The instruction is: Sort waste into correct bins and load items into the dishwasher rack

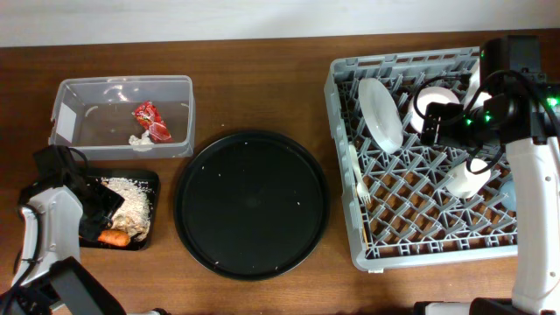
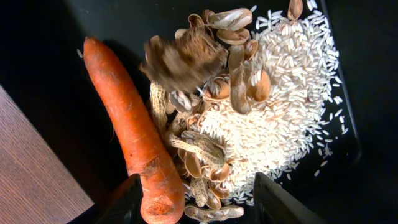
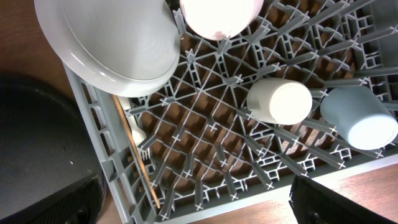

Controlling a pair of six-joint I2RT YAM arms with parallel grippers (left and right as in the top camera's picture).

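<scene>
Left wrist view: my left gripper [image 2: 196, 182], jaws wide and empty, hangs over the black tray [image 2: 137, 18]. There the carrot [image 2: 134, 137] lies beside peanut shells [image 2: 199, 155] and a blurred brown chunk [image 2: 183, 59]. My right gripper [image 3: 193, 186], likewise wide, hovers above the rack [image 3: 211, 143], which holds the plate [image 3: 118, 43] and white cup [image 3: 280, 99].

Grey plastic rack [image 1: 437, 254] matt; white plate [image 3: 112, 43] glossy; carrot [image 2: 127, 137] rough-skinned; wood-grain table [image 1: 262, 79]; clear plastic tub [image 1: 101, 122]

The grey rack [image 3: 205, 162] holds a tilted white plate [image 3: 112, 43] beside a bowl [image 3: 221, 15], a white cup [image 3: 280, 101] near a light-blue cup [image 3: 359, 118], and a chopstick [image 3: 148, 180] and fork [image 3: 138, 137] along its left wall.
</scene>
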